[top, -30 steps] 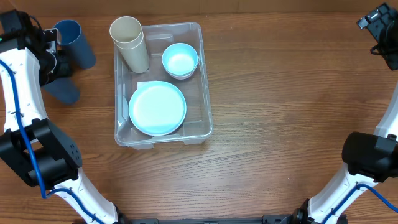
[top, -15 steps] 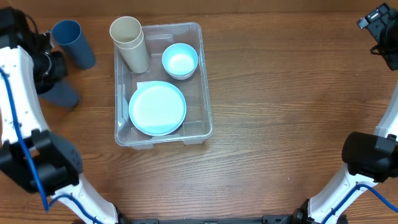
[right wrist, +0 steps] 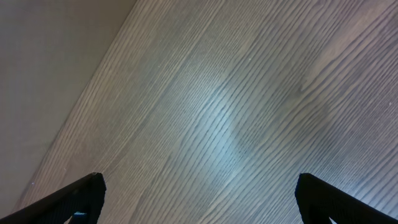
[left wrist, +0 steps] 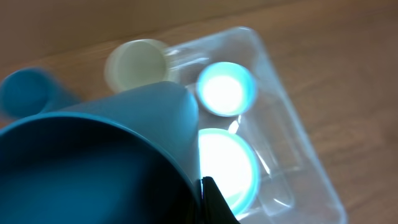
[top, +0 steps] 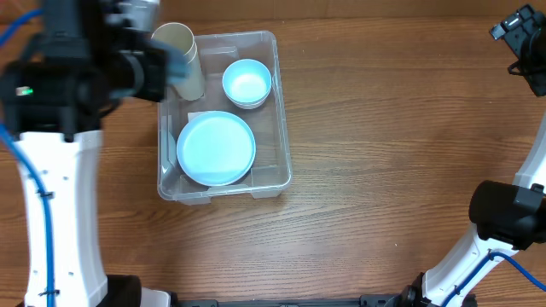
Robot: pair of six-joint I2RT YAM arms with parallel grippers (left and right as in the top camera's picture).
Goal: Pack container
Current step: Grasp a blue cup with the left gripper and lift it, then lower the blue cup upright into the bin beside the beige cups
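The clear plastic container [top: 281, 128] sits left of centre and holds a light blue plate [top: 216, 147], a light blue bowl [top: 246, 83] and a beige cup [top: 181, 53] standing in its far-left corner. My left gripper [top: 162, 72] is raised high over that corner and is shut on a dark blue cup [left wrist: 93, 162], which fills the lower left of the left wrist view; one finger [left wrist: 214, 204] presses its wall. A second blue cup [left wrist: 25, 93] lies on the table left of the container [left wrist: 298, 143]. My right gripper [right wrist: 199, 205] is open and empty at the far right [top: 520, 34].
The left arm [top: 64, 170] covers the table left of the container in the overhead view. The right wrist view shows only bare wooden table [right wrist: 236, 112] and a wall edge.
My left arm has risen from the far-left table with a dark blue cup and swung right, over the container's far-left corner. The right arm has not moved.
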